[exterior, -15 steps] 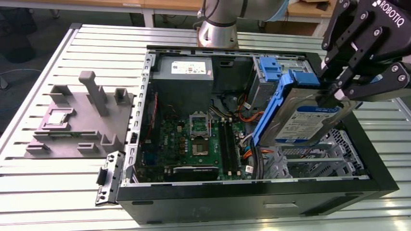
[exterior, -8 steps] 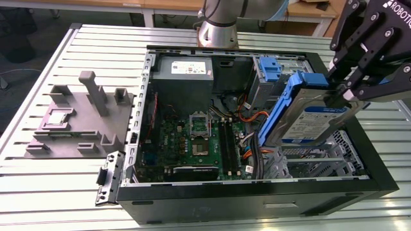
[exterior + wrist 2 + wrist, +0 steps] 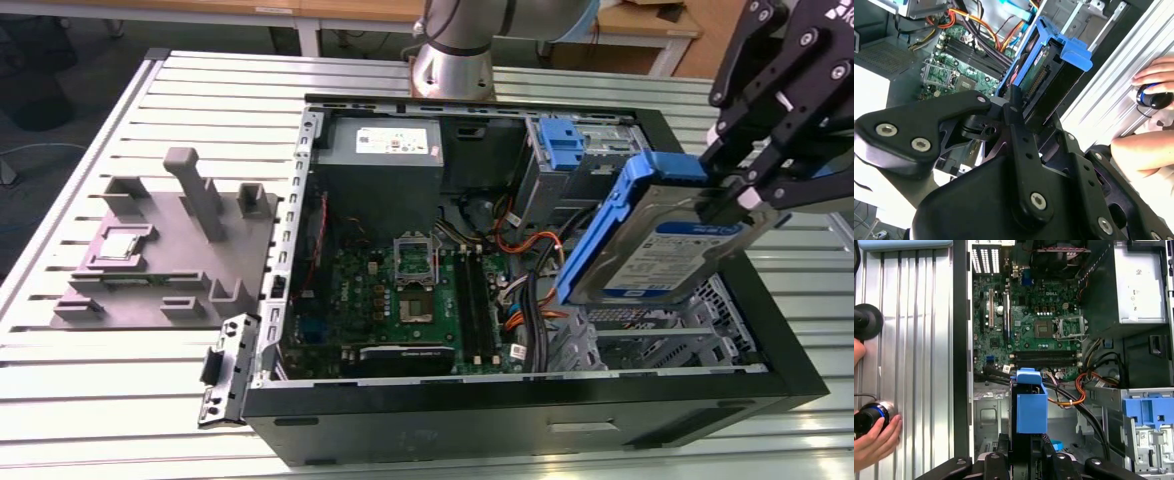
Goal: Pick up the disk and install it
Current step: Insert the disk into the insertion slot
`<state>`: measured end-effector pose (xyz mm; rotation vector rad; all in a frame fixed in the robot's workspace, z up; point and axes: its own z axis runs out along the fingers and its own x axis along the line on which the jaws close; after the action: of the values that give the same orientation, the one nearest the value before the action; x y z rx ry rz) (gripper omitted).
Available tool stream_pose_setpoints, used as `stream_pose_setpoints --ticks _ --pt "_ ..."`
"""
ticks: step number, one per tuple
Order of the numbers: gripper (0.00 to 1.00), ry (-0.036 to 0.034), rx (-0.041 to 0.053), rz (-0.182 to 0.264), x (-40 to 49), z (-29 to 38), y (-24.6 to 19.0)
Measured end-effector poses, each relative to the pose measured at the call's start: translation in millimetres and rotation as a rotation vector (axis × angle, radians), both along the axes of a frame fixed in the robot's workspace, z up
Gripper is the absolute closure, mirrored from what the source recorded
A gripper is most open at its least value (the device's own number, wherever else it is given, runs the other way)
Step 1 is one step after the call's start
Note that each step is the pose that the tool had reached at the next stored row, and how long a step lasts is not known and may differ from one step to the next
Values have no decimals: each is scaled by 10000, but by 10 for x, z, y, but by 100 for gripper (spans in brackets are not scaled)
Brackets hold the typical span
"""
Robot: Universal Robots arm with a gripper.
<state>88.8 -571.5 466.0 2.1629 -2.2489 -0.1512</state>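
Silver-metal disk [image 3: 665, 252] in blue plastic carrier, gripped
Black gripper [image 3: 737, 196] clamps it, tilted above the open black computer case [image 3: 534, 405].

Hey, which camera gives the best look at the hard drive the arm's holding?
The exterior view: the hard drive hangs tilted over the open computer case, labelled face and blue carrier showing, clamped by the tool. The second wrist view shows its connector edge; the first wrist view, the carrier's blue end.
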Motion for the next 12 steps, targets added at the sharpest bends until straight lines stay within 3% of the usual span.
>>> stream_pose_setpoints --ticks 12 --pt "65 0 1 1 216 -10 0"
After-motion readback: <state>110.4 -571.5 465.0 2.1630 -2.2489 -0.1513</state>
